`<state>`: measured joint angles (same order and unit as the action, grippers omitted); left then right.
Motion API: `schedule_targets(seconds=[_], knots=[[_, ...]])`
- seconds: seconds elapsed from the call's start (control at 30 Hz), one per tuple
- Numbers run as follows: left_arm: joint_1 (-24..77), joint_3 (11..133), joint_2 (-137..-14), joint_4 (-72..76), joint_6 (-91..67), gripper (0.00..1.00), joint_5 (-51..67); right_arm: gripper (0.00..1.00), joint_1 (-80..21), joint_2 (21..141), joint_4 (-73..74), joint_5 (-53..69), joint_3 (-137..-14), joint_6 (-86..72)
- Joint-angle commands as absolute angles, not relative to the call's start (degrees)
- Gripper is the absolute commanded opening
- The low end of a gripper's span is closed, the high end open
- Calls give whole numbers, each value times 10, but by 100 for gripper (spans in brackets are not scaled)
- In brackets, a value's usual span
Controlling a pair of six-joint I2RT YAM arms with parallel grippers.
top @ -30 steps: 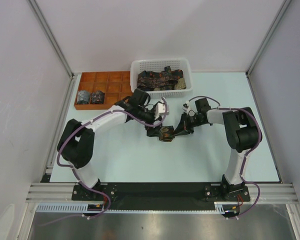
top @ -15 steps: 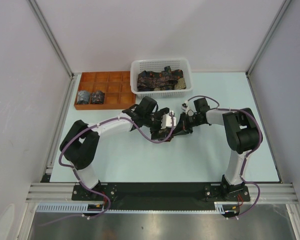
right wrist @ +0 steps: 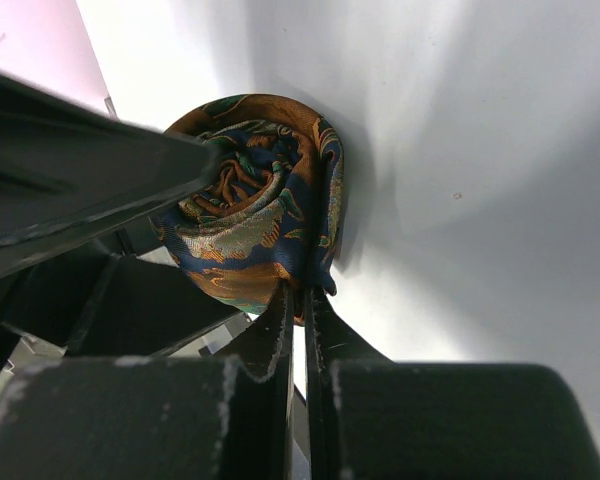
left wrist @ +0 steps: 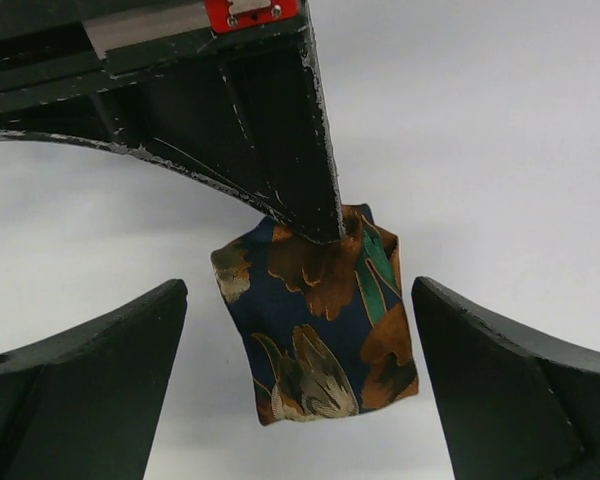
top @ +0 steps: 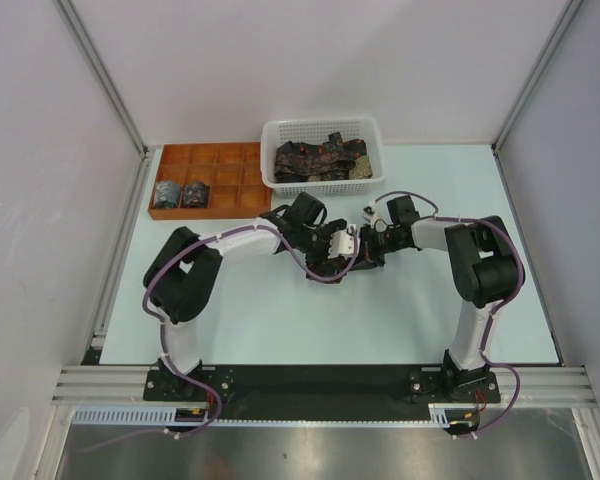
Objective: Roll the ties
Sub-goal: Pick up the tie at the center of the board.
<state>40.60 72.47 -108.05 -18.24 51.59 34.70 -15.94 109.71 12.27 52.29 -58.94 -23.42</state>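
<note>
1. The right gripper [right wrist: 302,298] has its jaws fully closed, pinching the outer edge of the rolled tie [left wrist: 315,330].
2. The left gripper [left wrist: 298,290] has its jaws spread wide, one finger on either side of the roll. Neither finger touches it, so it holds nothing.
3. The rolled tie is a tight spiral, navy with orange, green and gold motifs. It sits mid-table between the two grippers, and in the top view it is mostly hidden under the left one. Can't tell whether it rests on the table [top: 280,320] or hangs just off it.
4. The tray [top: 230,155] is at back left. Two more rolled bundles [top: 194,193] sit in adjacent compartments, the two leftmost of its near row.
5. The basket [top: 270,135] is just right of the tray, with loose ties [top: 320,158] piled inside.
</note>
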Motion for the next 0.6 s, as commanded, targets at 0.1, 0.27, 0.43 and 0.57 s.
schedule_targets(seconds=[0.1,0.27,0.43,0.57], knots=[[407,800,-1140,-279,582,100,363,0,-165,1077,112,531,-602,-235],[417,796,-1148,-309,610,92,355,0,-166,1084,107,536,-608,-237],[425,784,-1150,-315,627,78,343,0,-163,1088,105,540,-614,-242],[432,782,-1153,-320,640,63,339,0,-164,1093,105,544,-615,-241]])
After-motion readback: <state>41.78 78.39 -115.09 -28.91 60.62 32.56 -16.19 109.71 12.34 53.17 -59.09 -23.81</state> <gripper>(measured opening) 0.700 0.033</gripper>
